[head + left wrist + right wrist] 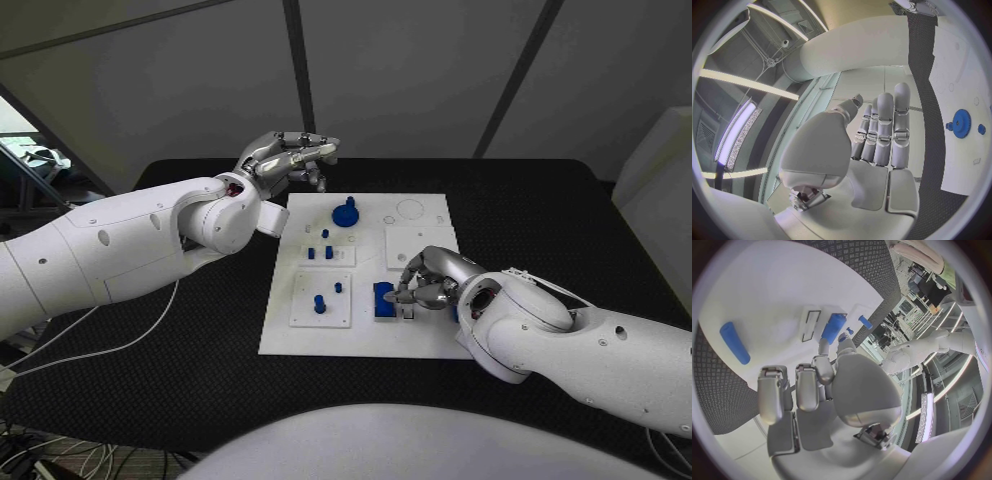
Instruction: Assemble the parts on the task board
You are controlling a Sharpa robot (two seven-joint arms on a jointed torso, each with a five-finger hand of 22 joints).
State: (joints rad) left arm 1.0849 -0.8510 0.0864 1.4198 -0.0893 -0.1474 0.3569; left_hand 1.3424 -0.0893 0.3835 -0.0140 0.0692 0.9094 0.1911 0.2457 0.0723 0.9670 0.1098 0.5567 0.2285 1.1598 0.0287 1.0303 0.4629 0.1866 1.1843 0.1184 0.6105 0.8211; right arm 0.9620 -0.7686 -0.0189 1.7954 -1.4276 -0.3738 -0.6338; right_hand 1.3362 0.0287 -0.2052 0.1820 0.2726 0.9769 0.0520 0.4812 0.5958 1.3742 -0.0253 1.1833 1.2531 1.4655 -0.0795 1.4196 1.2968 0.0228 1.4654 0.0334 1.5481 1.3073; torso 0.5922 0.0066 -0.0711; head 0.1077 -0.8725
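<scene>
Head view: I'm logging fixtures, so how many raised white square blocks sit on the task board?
3: the mid-left block, the near-left block, and the mid-right block by the right hand, which may hide more.

Site I operated in: a robotics lab or test cell. Evidence logged: black textured bench carrying a white task board; grey partition panels behind; loose cables at the bench's edge; strip ceiling lights overhead.
</scene>
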